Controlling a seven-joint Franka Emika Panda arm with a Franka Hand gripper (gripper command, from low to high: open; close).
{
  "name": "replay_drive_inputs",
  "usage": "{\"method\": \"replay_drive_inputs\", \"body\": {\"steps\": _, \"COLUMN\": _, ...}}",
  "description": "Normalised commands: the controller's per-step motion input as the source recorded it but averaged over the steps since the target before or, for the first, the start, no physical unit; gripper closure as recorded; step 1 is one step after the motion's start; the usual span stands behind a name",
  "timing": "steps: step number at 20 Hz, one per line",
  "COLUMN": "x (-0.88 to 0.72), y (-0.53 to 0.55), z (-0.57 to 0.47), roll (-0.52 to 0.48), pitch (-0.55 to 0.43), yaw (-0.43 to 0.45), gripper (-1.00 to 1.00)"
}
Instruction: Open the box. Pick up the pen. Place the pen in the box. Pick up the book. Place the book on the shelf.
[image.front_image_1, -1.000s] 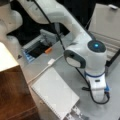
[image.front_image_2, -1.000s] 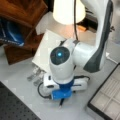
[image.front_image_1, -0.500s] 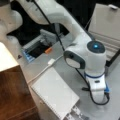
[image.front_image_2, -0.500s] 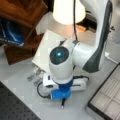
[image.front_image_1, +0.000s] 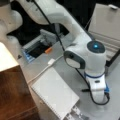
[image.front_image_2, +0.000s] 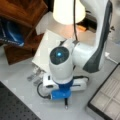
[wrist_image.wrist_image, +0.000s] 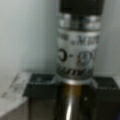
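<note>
Pen (wrist_image.wrist_image: 78, 57) sits clamped between the claw (wrist_image.wrist_image: 75, 90) fingers.

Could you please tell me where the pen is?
The slim black-and-silver pen sits between the tool's fingers in the wrist view; in a front view its black end pokes out below the blue wrist.

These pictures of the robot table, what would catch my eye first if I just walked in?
First the big white arm bent low over the grey table, a blue light glowing on its joint. In the wrist view the pen fills the frame between the dark fingers of the gripper. The box stands open at a front view's right, and the white book lies flat beside the brown shelf.
</note>
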Motion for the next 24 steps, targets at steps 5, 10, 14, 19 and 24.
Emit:
{"method": "replay_drive_inputs", "body": {"steps": 5, "x": -0.21, "y": 0.1, "z": 0.24, "roll": -0.157, "pitch": 0.054, "yaw": 0.039, "gripper": 1.0}}
{"method": "replay_drive_inputs", "body": {"steps": 10, "x": -0.22, "y": 0.11, "z": 0.3, "roll": -0.163, "pitch": 0.077, "yaw": -0.045, "gripper": 1.0}}
{"method": "replay_drive_inputs", "body": {"steps": 14, "x": -0.21, "y": 0.12, "z": 0.26, "roll": -0.146, "pitch": 0.082, "yaw": -0.207, "gripper": 1.0}}
{"method": "replay_drive_inputs", "body": {"steps": 19, "x": -0.22, "y": 0.12, "z": 0.28, "roll": -0.051, "pitch": 0.089, "yaw": -0.389, "gripper": 1.0}}
{"method": "replay_drive_inputs", "body": {"steps": 24, "x": -0.2, "y": 0.1, "z": 0.3, "roll": -0.049, "pitch": 0.084, "yaw": -0.423, "gripper": 1.0}}
